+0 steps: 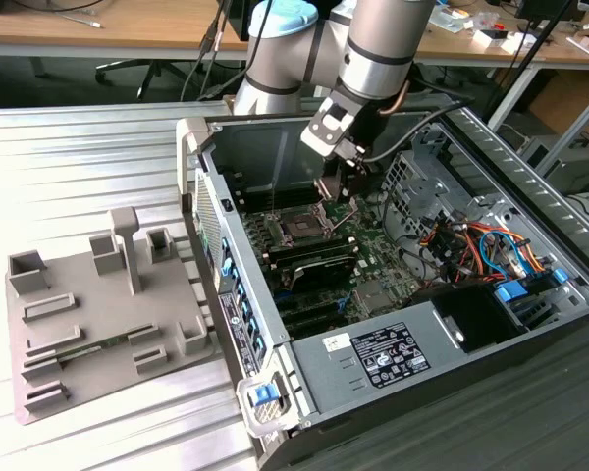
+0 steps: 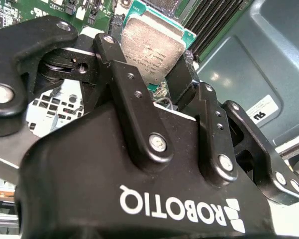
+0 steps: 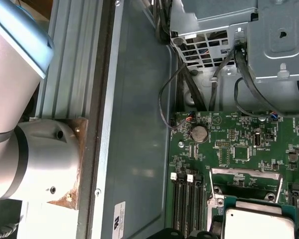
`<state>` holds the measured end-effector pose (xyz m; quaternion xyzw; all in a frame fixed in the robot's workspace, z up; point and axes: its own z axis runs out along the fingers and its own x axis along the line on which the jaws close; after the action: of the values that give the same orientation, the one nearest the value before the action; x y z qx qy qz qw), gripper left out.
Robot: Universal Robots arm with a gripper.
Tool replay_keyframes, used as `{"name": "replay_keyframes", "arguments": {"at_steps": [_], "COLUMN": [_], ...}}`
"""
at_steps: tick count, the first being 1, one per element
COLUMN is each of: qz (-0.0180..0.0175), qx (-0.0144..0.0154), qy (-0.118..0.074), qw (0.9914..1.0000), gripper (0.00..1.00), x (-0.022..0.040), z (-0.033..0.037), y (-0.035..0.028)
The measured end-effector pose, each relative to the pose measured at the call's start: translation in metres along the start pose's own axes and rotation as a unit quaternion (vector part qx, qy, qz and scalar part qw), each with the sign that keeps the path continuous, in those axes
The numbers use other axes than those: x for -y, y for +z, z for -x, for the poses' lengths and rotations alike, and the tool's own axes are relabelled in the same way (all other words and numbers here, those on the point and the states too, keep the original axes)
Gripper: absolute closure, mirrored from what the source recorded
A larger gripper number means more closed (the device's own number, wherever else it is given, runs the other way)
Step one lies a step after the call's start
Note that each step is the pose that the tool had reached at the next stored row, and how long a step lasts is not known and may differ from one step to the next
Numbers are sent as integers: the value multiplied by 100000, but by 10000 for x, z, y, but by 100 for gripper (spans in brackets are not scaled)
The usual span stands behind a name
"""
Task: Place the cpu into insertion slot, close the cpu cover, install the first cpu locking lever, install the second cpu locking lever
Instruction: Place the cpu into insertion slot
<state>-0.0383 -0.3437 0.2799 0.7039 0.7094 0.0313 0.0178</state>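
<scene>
Metal table, desks bkgd, claw gripping cpu

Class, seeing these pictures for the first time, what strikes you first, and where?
The silver robot arm reaches down into the open dark computer case at the exterior view's right. In the second wrist view its black pincer grips the small flat silvery-grey square cpu over green circuit board.

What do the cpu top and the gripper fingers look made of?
Lid of the cpu: silvery-grey metal, matte with soft sheen, over a green board edge. As for the fingers: smooth matte black, likely coated metal or hard plastic; bright screw heads.
</scene>
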Motion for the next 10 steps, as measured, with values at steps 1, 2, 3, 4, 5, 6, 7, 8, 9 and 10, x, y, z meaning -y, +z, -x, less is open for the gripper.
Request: {"name": "replay_keyframes", "arguments": {"at_steps": [1,2,3,4,5,6,7,8,9,10], "qz": [0,0,0,-1,0,0,-1,-1,-2,0], "qx": [0,-1,-3,1,0,-4,-2,-1,0,1], "qy": [-2,1,1,2,-1,-2,-1,0,0,0], "qw": [100000,100000,100000,100000,100000,100000,100000,100000,100000,100000], "gripper": [45,45,45,45,45,45,45,45,45,45], "x": [0,1,1,1,1,2,2,2,2,3], "z": [0,0,0,0,0,0,0,0,1,1], "y": [3,6,9,11,14,16,18,20,21,23]}}
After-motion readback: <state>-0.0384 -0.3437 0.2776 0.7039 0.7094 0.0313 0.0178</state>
